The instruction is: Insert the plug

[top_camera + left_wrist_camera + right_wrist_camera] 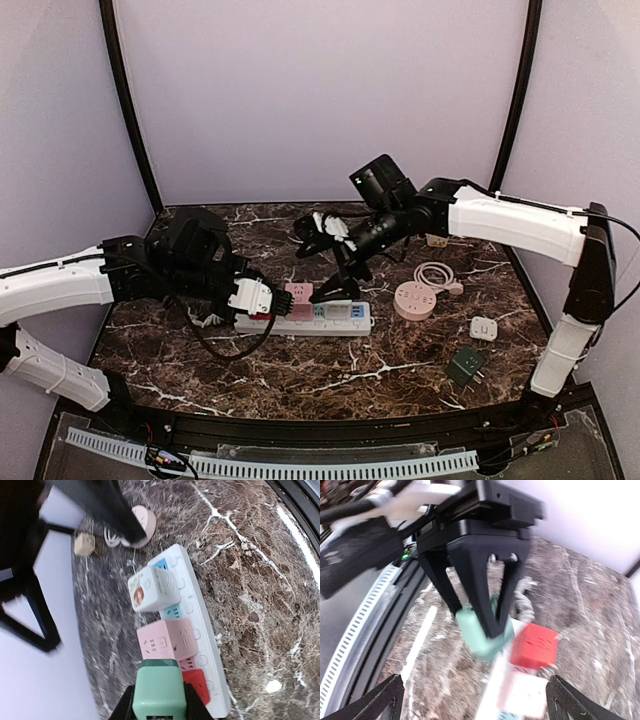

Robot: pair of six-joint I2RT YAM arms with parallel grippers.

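Left to right across the marble desk (400,375), as you see it from above. The left gripper (266,300) reaches in from the left and is closed around a green plug (159,690), a mint-coloured cube pinched on two opposite sides by the black fingers (125,711). Your left wrist view places the plug at the left end of the white power strip (330,322), just beside a red cube (196,685) and a pink cube (164,639) that stand on the strip. You cannot tell whether the plug's underside touches the strip, since the right wrist view is blurred there. Further along the strip stands a white cube (152,587) bearing a round sticker, with blue sockets on either side of it. The right gripper (338,288) hangs over the middle of the strip from behind, its jaws spread wide and holding nothing. In your right wrist view its fingers (382,700) sit in the two lower corners, with the plug between them. To the right of the strip lie a round pink socket (414,300) with a coiled white cable (432,272) and a small beige cube (436,240) behind them. Then come a white adapter (484,327) and, nearest the front edge, a dark green adapter (465,365).
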